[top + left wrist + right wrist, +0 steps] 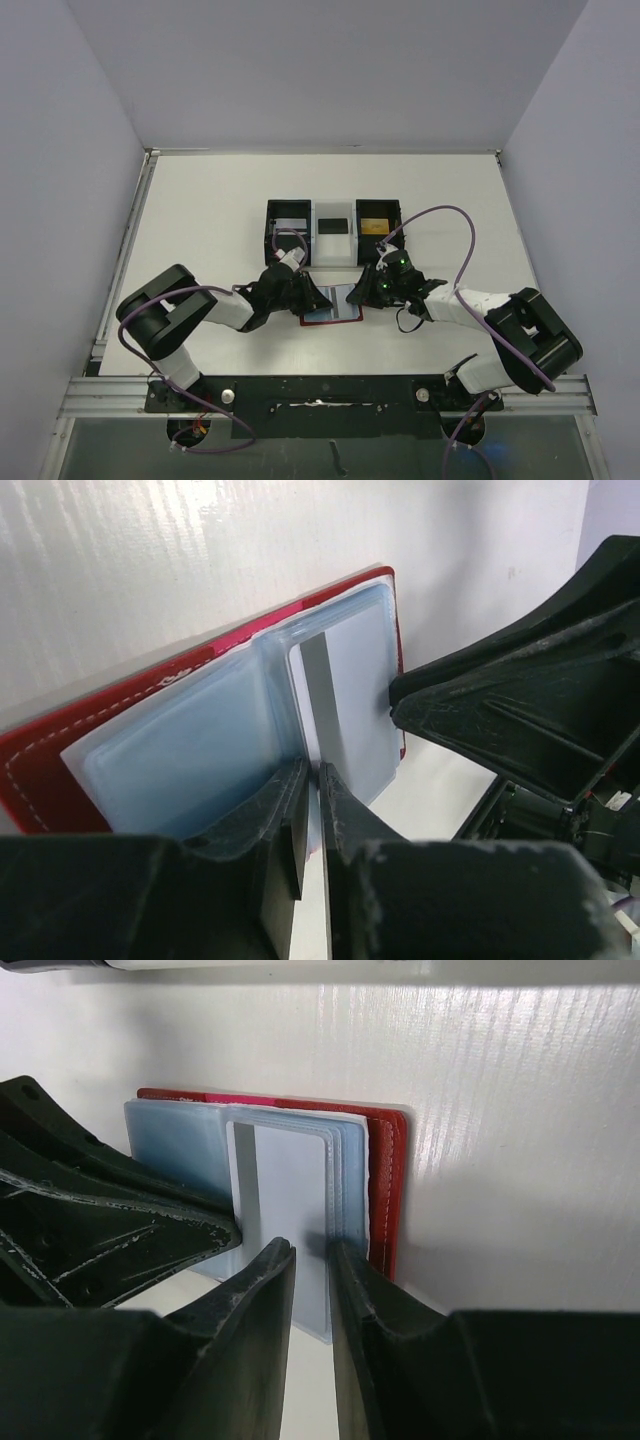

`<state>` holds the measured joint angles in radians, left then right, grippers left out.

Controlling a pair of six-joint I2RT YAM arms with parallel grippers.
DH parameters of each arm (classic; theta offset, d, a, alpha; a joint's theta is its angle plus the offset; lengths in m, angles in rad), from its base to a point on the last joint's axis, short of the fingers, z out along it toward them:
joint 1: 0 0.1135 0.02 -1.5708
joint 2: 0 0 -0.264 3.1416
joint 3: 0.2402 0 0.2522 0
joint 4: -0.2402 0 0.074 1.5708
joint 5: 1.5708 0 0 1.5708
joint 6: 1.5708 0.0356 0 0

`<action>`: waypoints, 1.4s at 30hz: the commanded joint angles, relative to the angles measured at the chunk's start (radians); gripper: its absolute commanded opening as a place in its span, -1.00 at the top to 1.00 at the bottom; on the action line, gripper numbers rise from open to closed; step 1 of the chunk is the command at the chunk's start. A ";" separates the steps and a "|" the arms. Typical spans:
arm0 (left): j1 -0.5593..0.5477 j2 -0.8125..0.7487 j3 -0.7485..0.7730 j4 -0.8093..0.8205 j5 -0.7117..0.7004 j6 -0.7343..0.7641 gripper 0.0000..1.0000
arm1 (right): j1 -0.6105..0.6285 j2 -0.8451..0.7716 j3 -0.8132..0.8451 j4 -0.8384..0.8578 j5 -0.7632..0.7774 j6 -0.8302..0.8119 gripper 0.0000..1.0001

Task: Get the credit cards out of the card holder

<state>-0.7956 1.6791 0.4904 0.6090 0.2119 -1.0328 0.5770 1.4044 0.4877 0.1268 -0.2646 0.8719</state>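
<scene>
The red card holder (335, 312) lies open on the table between both arms, its blue-grey sleeves (190, 750) facing up. A thin pale grey credit card (322, 700) stands out of the middle sleeve. My left gripper (313, 770) is shut on its near edge, at the holder's middle. My right gripper (312, 1248) comes in from the right (365, 292). Its jaws stand a narrow gap apart, tips against the near edge of the sleeve stack (290, 1190), beside the red cover (385, 1180).
A three-compartment tray (333, 248) stands just behind the holder. It holds a pale card (290, 222) on the left, a black one (333, 224) in the middle and a gold one (376, 225) on the right. Walls close the table's sides and back.
</scene>
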 commanded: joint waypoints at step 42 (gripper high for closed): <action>0.056 -0.056 -0.049 0.038 0.085 0.036 0.83 | 0.025 -0.074 0.090 0.024 -0.104 -0.089 0.39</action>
<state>-0.7460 1.6588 0.4129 0.6743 0.3035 -1.0340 0.5800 1.3018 0.5266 0.0834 -0.3023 0.7963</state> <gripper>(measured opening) 0.048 0.313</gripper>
